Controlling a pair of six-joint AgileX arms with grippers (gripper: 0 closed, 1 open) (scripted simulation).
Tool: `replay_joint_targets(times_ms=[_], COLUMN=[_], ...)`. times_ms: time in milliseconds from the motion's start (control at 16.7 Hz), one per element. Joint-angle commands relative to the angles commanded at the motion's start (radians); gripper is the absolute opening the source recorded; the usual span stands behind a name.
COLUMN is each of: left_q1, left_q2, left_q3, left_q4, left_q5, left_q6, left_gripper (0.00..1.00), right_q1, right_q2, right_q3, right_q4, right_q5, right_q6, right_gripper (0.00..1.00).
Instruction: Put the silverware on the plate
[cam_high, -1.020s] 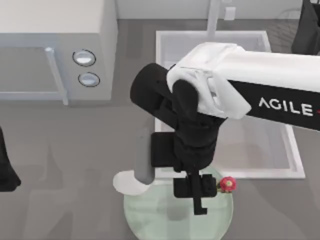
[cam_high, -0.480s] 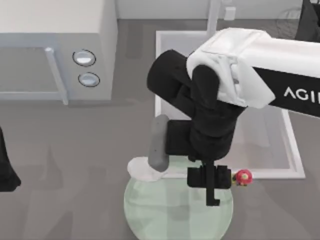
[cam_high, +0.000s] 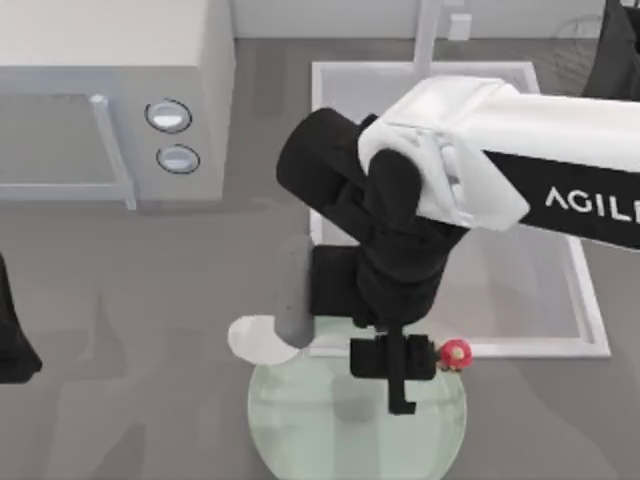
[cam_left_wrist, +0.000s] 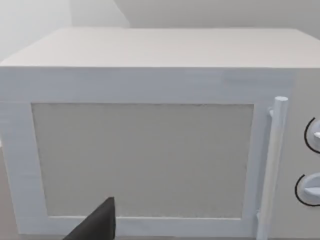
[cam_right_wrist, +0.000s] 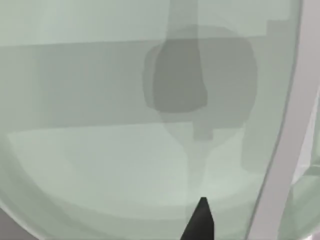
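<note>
The pale-green glass plate (cam_high: 300, 440) lies at the table's front edge, and its surface (cam_right_wrist: 100, 165) carries a dark shadow in the right wrist view. My right gripper (cam_high: 396, 380) hangs over the plate's far right part, fingers pointing down. A small red and yellow end of the silverware (cam_high: 456, 353) sticks out beside the fingers and travels with them. The silverware's pale round bowl end hangs at the arm's left, over the plate's far-left rim. My left gripper (cam_high: 12, 345) stays parked at the table's left edge.
A white microwave (cam_high: 110, 90) stands at the back left, and its door (cam_left_wrist: 145, 160) faces the left wrist camera. The white sink basin (cam_high: 590, 330) with a faucet (cam_high: 428, 35) lies behind the plate, under my right arm.
My right arm swung right and away from the front edge, then came back left. The red-tipped silverware moved with it. The left arm stayed still.
</note>
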Motion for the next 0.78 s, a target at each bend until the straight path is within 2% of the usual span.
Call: replay_joint_targets(times_ms=[420, 780], left_q1=[0.0, 0.0], left_q2=[0.0, 0.0], left_q3=[0.0, 0.0], left_q4=[0.0, 0.0], left_q5=[0.0, 0.0], left_q6=[0.0, 0.0], left_gripper=[1.0, 1.0], right_q1=[0.043, 0.047], right_q2=[0.09, 0.117], right_q3=[-0.036, -0.059], right_q4=[0.114, 0.126], right_q5=[-0.021, -0.023], right_q6=[-0.03, -0.034], right_gripper=[0.0, 0.0])
